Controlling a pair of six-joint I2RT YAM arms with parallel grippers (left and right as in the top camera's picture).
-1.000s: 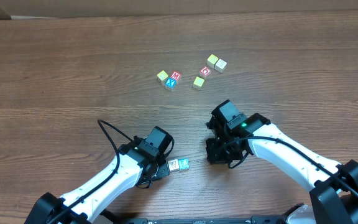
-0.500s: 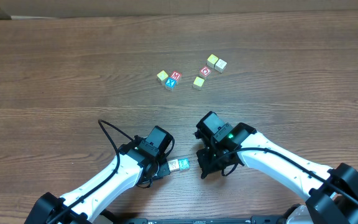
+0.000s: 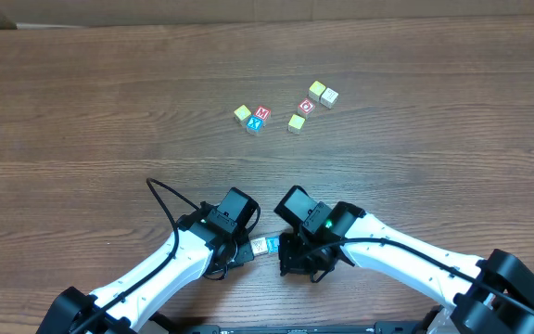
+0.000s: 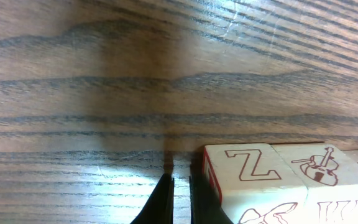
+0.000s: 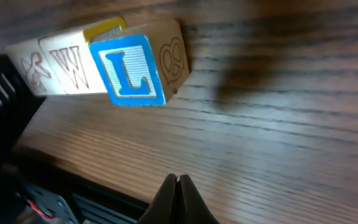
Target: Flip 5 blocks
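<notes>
— Wood-grain table (image 3: 82, 102). Your left gripper (image 4: 178, 198) and right gripper (image 5: 178, 198) are both pinched closed and empty.
— Risk?
— Both sit just beside the short row of blocks (image 3: 266, 246) at the table's near side. Go in closed and you'll likely shove the row instead of flipping anything, and the L block (image 5: 130, 70) at its end may skid.
— Look?
— Pale wood, blue-framed L, red-outlined Z block (image 4: 246, 169). Several loose blocks (image 3: 296, 122) lie well apart, up-table.
</notes>
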